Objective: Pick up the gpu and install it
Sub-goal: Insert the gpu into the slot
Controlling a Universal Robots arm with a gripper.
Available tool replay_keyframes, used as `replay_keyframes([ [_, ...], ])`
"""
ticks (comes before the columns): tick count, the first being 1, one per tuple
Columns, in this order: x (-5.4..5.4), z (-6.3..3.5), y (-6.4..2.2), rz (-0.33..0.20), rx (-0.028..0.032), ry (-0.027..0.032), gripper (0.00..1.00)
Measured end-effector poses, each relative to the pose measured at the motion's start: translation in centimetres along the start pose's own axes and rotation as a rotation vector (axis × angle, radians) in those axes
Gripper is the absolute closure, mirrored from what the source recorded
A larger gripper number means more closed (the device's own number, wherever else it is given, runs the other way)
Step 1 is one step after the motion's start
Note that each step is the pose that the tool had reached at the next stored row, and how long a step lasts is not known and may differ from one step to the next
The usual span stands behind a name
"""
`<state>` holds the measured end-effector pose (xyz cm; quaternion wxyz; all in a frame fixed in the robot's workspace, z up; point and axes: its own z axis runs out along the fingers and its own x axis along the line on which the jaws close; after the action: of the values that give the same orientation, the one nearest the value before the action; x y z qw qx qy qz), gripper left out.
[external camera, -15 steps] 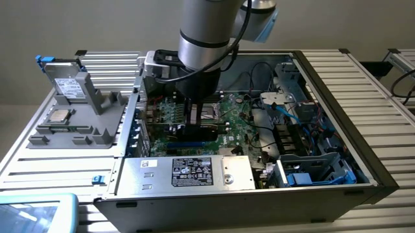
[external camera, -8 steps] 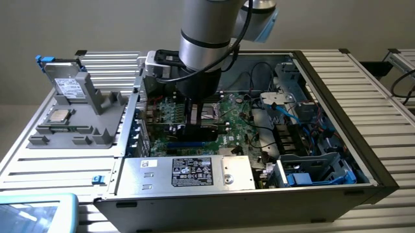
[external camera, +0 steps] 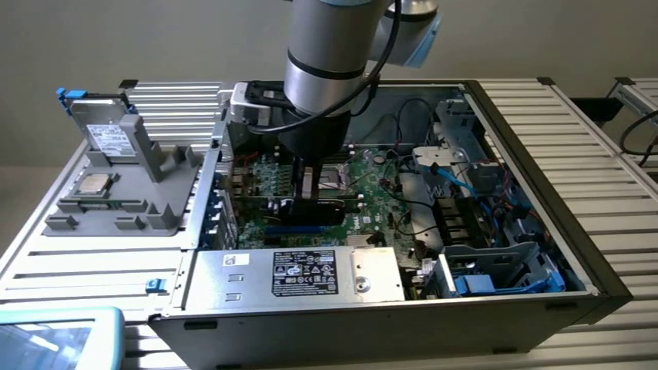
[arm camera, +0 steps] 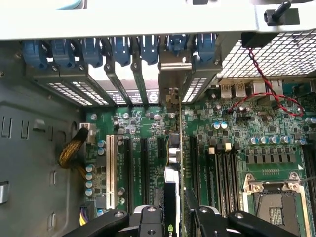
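One card, held edge-on: jaws clamp the gpu [arm camera: 173,190] over the motherboard [arm camera: 222,123]; best lowered squarely, bracket [arm camera: 174,66] lined with the rear opening, pressure even.

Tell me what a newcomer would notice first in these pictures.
The arm reaches down into the open case, its gripper closed on the gpu, which stands on edge over the motherboard slots. On the exterior view's left, a grey tray carries a drive.
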<state>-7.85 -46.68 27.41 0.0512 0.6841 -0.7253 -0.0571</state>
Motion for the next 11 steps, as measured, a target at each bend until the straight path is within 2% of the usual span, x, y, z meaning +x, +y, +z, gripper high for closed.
replay_keyframes([
  [2,0.00,-0.01,0.00,0.000,-0.0022,0.0004,0.72],
  [5,0.00,0.10,0.00,0.004,-0.0144,0.0002,0.72],
  [11,0.00,0.10,-0.01,0.004,-0.0152,0.0004,0.72],
])
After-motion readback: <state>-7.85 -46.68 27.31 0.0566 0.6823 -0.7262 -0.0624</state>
